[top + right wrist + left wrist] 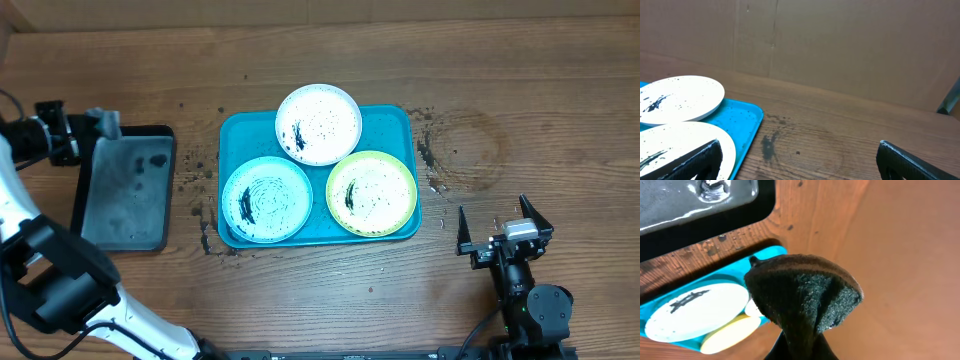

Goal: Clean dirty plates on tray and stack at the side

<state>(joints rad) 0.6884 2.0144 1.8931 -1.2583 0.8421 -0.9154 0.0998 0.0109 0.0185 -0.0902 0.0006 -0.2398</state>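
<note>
Dark pad (pixel 805 297) — perhaps a sponge — plates (pixel 695 311) beyond.

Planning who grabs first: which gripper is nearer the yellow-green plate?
Right. The right gripper sits right of the tray, near the yellow-green plate; the left gripper, shut on a sponge, is far off by the black tray.

no legible text, label, brand, number or sign in any view: none on the plates (pixel 318 123), the tray (pixel 392 124), the black tray (pixel 125 195) at left, or the table (pixel 300 300).
</note>
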